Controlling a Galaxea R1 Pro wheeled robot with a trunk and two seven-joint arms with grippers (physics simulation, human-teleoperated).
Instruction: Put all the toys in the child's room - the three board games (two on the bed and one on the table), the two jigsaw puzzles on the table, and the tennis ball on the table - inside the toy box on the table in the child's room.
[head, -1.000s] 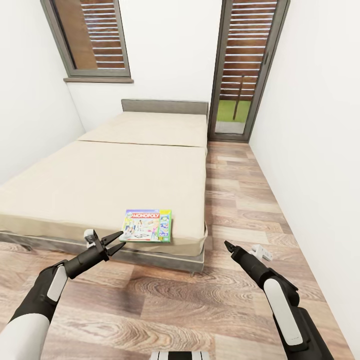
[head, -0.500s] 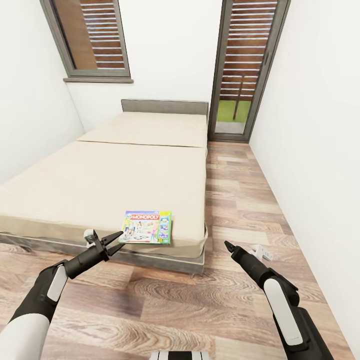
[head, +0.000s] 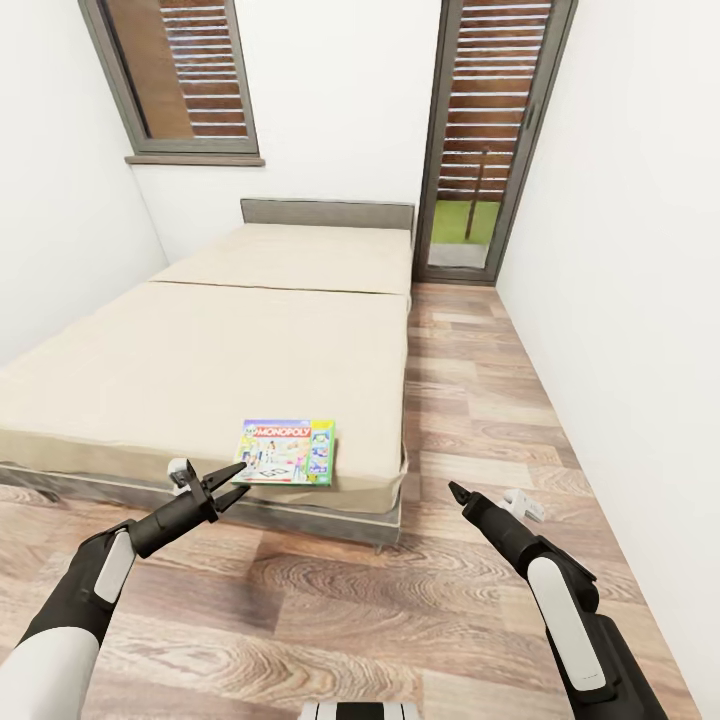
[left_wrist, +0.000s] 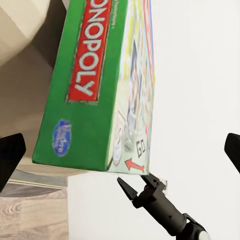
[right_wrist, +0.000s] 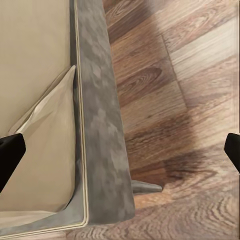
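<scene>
Just one Monopoly box (head: 287, 452) lies at the bed's (head: 230, 350) near corner, with two empty grippers apart: left gripper (head: 232, 484) spread wide, right gripper (head: 457, 491) spread wide too.

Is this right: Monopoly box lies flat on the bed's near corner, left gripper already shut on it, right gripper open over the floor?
Not quite. The left gripper is open and holds nothing, its tips just short of the Monopoly box, as the head view shows. The rest stands: the box lies flat on the bed at its near corner, and the right gripper is open over the floor.
</scene>
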